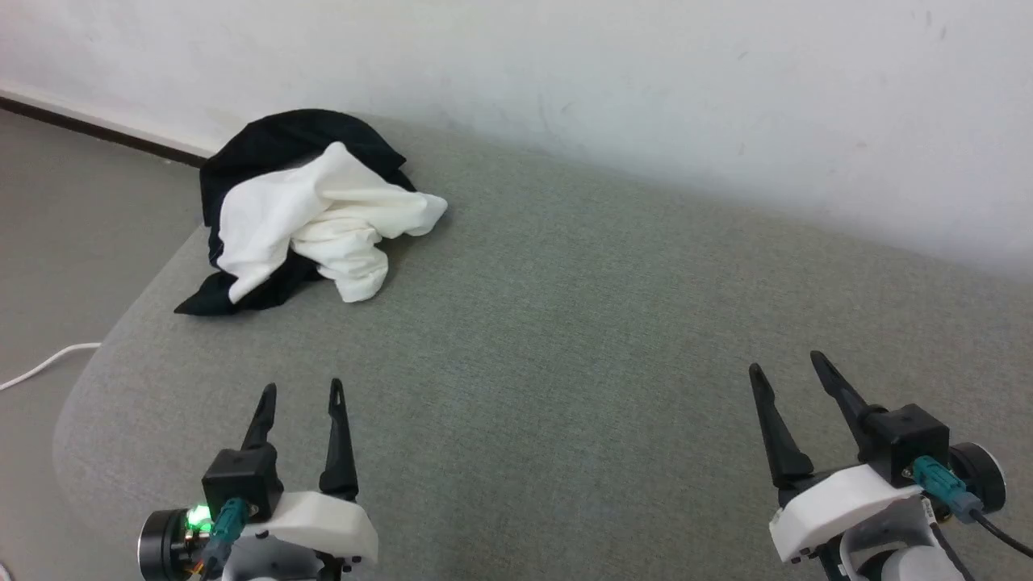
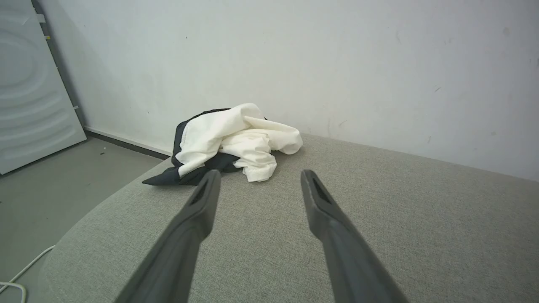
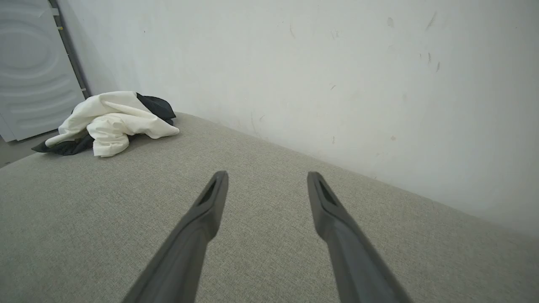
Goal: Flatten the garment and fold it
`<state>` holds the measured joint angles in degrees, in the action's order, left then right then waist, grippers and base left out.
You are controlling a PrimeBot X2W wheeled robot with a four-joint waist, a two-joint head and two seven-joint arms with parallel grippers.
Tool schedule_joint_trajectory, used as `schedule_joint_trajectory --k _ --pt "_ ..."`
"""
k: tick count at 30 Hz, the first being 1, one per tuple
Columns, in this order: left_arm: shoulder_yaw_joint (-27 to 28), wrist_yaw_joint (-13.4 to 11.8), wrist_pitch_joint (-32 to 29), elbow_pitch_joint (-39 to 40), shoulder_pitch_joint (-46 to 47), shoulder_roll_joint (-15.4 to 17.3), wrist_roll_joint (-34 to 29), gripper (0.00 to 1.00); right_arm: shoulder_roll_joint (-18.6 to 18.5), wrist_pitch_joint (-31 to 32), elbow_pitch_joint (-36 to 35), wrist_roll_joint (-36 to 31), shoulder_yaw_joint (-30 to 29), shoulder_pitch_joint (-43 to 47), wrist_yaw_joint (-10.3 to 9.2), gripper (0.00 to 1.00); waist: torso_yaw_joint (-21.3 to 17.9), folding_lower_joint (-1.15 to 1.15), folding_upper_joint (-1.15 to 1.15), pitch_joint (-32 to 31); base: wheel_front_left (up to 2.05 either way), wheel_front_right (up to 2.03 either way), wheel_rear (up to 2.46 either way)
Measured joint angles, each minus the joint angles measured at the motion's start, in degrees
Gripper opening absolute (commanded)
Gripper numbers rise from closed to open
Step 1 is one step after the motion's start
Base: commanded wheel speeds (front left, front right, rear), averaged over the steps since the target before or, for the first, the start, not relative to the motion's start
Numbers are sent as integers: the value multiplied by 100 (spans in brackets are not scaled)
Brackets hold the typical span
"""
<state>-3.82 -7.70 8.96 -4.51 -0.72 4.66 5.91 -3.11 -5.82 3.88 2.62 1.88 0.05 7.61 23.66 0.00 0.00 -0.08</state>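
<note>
The garment (image 1: 315,214) lies crumpled in a heap at about 10 o'clock in my head view, near the far left corner of the grey-green fabric surface (image 1: 565,339) and close to the white wall (image 1: 646,81) behind it. Its white body is bunched on top. Black cloth shows behind and beneath it, with one black tip trailing out toward 7 o'clock by the surface's rounded left edge. My left jaws stand wide apart at 7 o'clock in the head view, over bare fabric with nothing between them. Their two dark fingers (image 1: 339,436) point to 12 o'clock, and the garment sits well apart beyond them, at roughly 12 o'clock from their tips. In my left wrist view the heap appears at 11 o'clock, just past the fingertips, and one tip overlaps the black cloth in the picture. My right jaws, at 5 o'clock in the head view, are equally wide apart and grip nothing, leaning toward 11 o'clock over bare fabric. From my right wrist view the garment lies far off at 10 o'clock. Grey floor (image 1: 64,210) shows at 9 o'clock in the head view, with a white cable (image 1: 48,363) on it at 8 o'clock. A pale panel (image 2: 29,92) stands at 9 o'clock in the left wrist view.
</note>
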Motion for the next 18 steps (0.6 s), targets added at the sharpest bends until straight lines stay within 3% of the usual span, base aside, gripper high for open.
schedule_joint_trajectory --k 18 --pt "-71 -177 224 -134 0 82 87 100 1 -186 109 99 36 -12 0 100 482 0 0 -67 0 0 0"
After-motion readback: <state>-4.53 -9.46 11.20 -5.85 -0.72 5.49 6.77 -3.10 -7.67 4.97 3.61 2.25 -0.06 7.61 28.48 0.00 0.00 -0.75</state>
